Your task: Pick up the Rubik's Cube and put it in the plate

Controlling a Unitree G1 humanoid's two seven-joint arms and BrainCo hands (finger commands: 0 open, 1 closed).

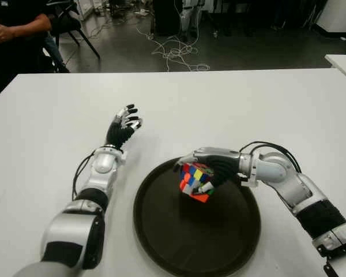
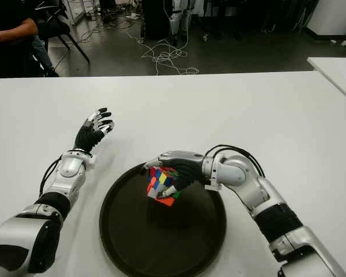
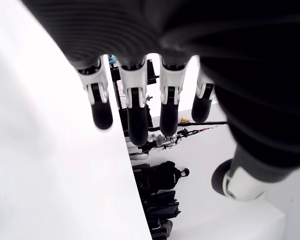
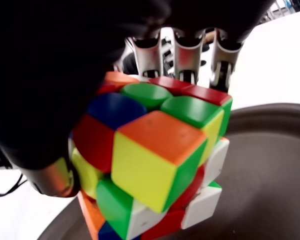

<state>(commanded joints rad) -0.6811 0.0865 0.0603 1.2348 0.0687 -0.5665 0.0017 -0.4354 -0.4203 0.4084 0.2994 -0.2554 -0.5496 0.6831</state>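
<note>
A wide white desk (image 1: 230,104) is filling most of the scene, with a dark floor strewn with cables (image 1: 176,52) running behind it and a seated person (image 1: 14,29) showing at the far left corner. On the near part of the desk a round dark plate (image 1: 161,242) is sitting, just beside the robot's left forearm. The right hand (image 1: 210,167) is reaching in from the right over the far half of the plate, and its fingers (image 4: 187,60) are curling round the Rubik's Cube (image 1: 195,182), pinching it between the thumb on one side and the other fingers on the opposite face. The cube is being held tilted, one corner pointing down at the plate's dark floor; whether that corner is touching the plate or hanging just above it cannot be told, though the right wrist view is showing the plate surface close under the cube. The left hand (image 1: 124,130) is showing to the left of the plate and farther out over the bare desk, its fingers (image 3: 135,107) standing open and loosely curved, gripping nothing; whether it is touching the desk cannot be told
</note>
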